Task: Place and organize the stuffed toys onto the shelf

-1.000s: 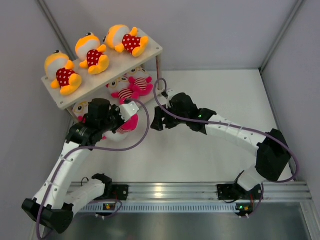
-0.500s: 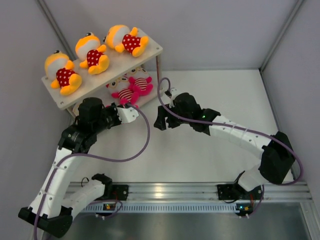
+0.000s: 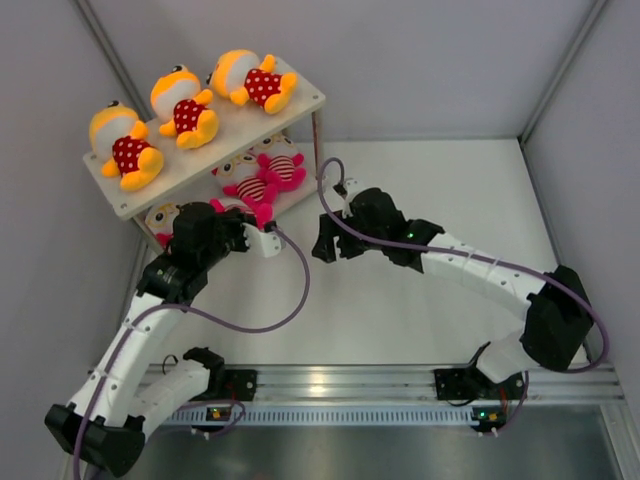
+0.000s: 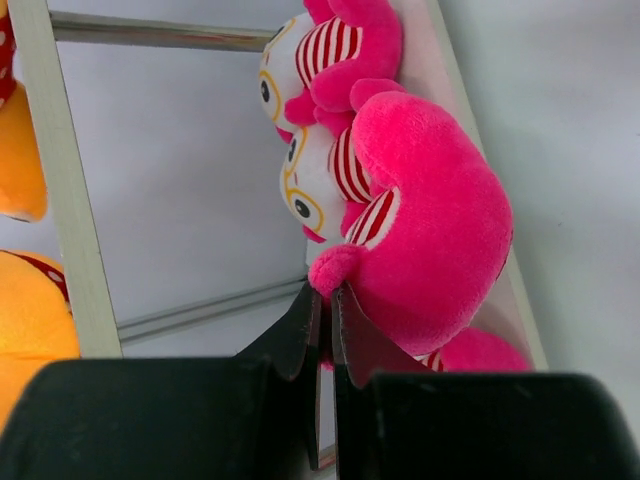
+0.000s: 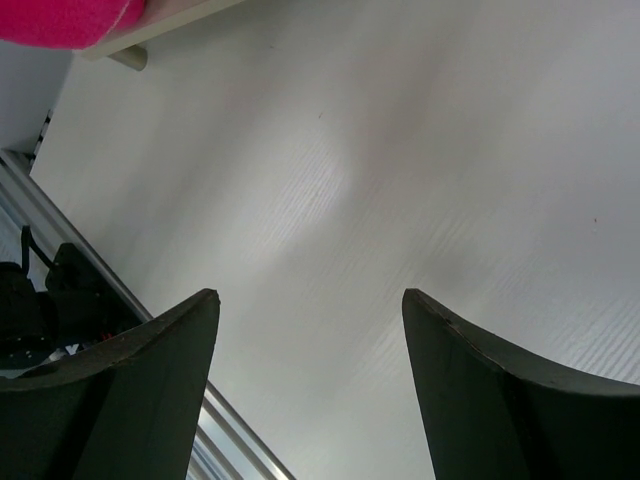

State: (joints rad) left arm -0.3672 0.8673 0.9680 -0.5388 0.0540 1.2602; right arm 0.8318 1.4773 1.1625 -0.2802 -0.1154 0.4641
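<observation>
White table (image 3: 400, 320) | shelf (image 3: 303, 99): orange toys (image 3: 185, 105) on top tier, pink toys (image 4: 420, 220) on lower, none loose | your left gripper (image 4: 325, 295) closed against one, hold unclear | right gripper (image 5: 308, 297) agape, empty, beside shelf.

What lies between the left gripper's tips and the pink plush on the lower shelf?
Nothing: the left wrist view shows the left gripper, closed, right against the pink plush, with no gap visible.

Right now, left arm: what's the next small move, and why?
Probably nudge the pink toy slightly deeper onto the lower board: the left gripper is shut, tips at its limb, and it lies close to the board's front edge.
</observation>
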